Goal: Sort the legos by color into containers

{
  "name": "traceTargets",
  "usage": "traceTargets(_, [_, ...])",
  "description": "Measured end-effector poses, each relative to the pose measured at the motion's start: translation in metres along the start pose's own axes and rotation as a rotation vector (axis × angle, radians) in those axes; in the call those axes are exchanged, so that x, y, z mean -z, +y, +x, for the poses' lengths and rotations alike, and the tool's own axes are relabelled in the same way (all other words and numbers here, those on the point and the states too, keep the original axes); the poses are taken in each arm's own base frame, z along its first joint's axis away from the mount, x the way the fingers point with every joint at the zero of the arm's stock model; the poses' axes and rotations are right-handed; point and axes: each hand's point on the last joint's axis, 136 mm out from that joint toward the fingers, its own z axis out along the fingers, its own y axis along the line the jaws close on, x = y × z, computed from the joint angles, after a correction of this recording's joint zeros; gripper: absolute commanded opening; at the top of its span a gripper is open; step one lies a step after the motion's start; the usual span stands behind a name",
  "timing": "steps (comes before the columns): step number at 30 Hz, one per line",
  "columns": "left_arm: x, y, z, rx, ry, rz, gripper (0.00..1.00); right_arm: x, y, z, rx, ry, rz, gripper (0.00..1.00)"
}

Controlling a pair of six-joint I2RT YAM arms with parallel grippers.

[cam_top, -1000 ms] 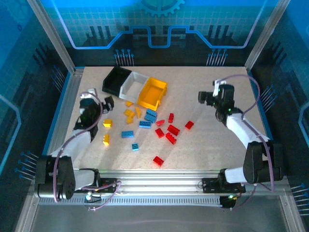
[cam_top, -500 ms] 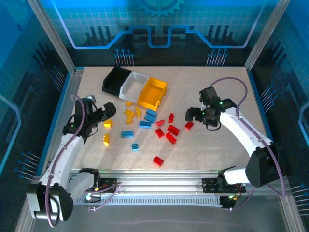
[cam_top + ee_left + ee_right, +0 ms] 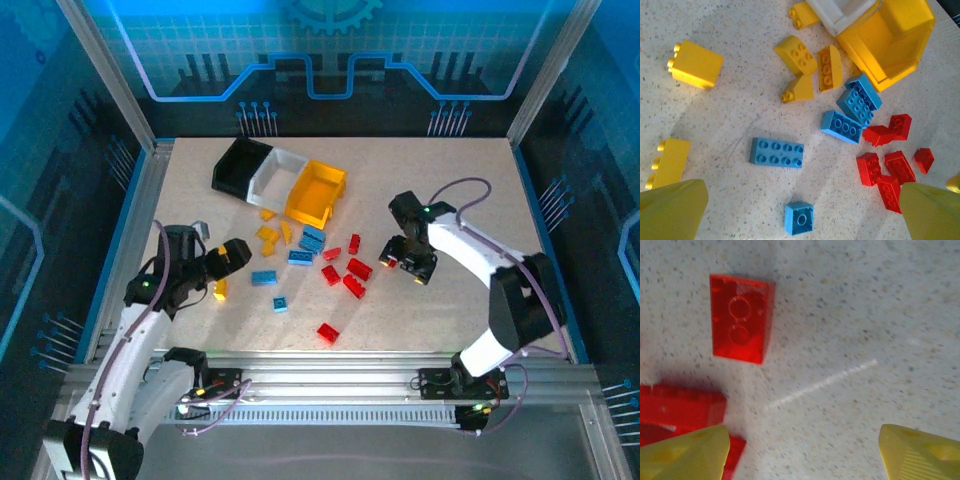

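Observation:
The containers stand joined at the back left: black (image 3: 238, 165), white (image 3: 275, 175) and yellow (image 3: 315, 192). In front of them the legos lie loose, with yellow ones (image 3: 267, 235) on the left, blue ones (image 3: 300, 257) in the middle and red ones (image 3: 359, 268) on the right. My left gripper (image 3: 233, 256) hangs open over the yellow and blue bricks. A small blue brick (image 3: 799, 218) lies on the table between its fingers (image 3: 672, 210). My right gripper (image 3: 407, 264) is open low over the table. A red brick (image 3: 741, 317) lies just ahead of its fingers (image 3: 687, 455).
A long blue brick (image 3: 776, 152) and two yellow bricks (image 3: 695, 64) lie near the left gripper. A lone red brick (image 3: 327, 333) sits toward the front edge. Aluminium rails (image 3: 130, 220) frame the table's sides. Bare tabletop (image 3: 450, 180) stretches at the back right.
The left gripper swung toward the front and centre, over the bricks. The right arm came left and down from the back right to the red bricks.

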Motion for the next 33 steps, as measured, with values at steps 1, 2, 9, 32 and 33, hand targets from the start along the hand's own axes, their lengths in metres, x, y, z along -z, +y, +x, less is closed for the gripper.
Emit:
traceTargets(1, [0.001, 0.001, 0.002, 0.005, 0.004, -0.003, 0.99, -0.004, 0.005, -0.004, -0.004, 0.002, 0.003, 0.78])
traceTargets(2, [0.003, 0.003, 0.004, 0.013, 0.005, -0.004, 0.99, -0.008, 0.01, -0.007, -0.009, 0.003, 0.004, 0.77])
traceTargets(9, [0.006, 0.008, 0.013, 0.034, 0.025, -0.022, 0.99, -0.023, 0.033, -0.025, -0.022, -0.002, 0.008, 0.72])
traceTargets(32, [0.006, 0.016, 0.015, 0.057, 0.028, -0.061, 0.99, -0.06, 0.026, -0.048, -0.019, 0.015, 0.066, 0.45])
traceTargets(33, [0.006, 0.016, 0.015, 0.057, 0.028, -0.061, 0.99, -0.06, 0.025, -0.047, -0.011, 0.018, 0.068, 0.42])
